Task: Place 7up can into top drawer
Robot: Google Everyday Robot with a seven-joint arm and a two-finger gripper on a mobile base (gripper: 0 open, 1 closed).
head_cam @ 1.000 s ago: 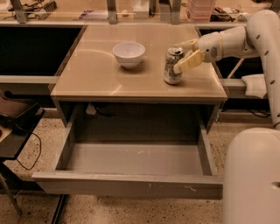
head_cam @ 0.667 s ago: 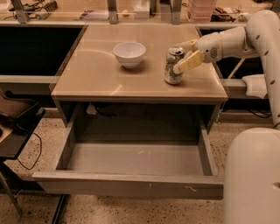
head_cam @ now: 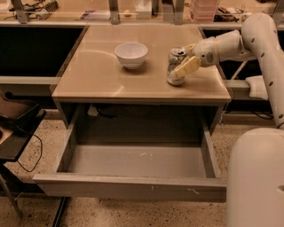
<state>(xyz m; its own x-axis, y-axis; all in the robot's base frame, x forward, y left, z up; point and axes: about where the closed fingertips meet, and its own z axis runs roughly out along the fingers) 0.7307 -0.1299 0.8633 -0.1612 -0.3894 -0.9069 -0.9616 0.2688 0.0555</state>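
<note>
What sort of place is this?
Probably a robotics lab or workshop: a robot hand is around the 7up can on a table, the top drawer hangs open, and cluttered workbenches stand behind.

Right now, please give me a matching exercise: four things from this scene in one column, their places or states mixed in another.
1 7up can
2 white bowl
3 top drawer
4 gripper

A pulled open below the tabletop
B upright, right part of tabletop
C at the can's right side
D left of the can

Pairs: 1-B; 2-D; 3-A; 4-C
</note>
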